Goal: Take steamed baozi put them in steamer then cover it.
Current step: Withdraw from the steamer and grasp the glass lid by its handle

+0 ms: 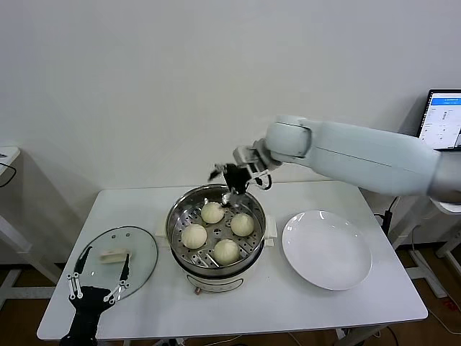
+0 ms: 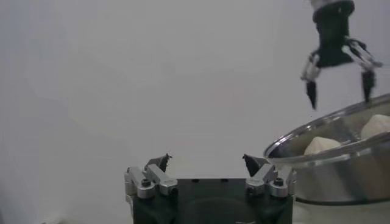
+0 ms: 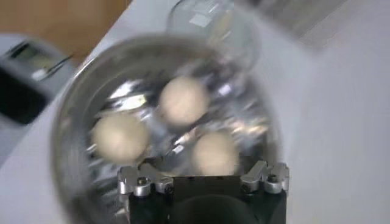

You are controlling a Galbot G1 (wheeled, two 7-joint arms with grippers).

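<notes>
Right arm stretched in from the right, gripper [image 1: 234, 184] hanging point-down over the steamer's [image 1: 180, 249] back rim, fingers [image 2: 311, 91] spread, nothing in them. Four baozi [image 1: 212, 213] sit on the perforated tray just below and in front of those fingertips, pale, round, spaced apart. Left gripper [image 1: 99, 275] raised at the table's [image 1: 288, 306] near-left edge, fingers released, clear of the near rim of the cover [image 1: 140, 249]. Cover lies flat left of the steamer, handle up. Plate [image 1: 328, 249] right of steamer.
</notes>
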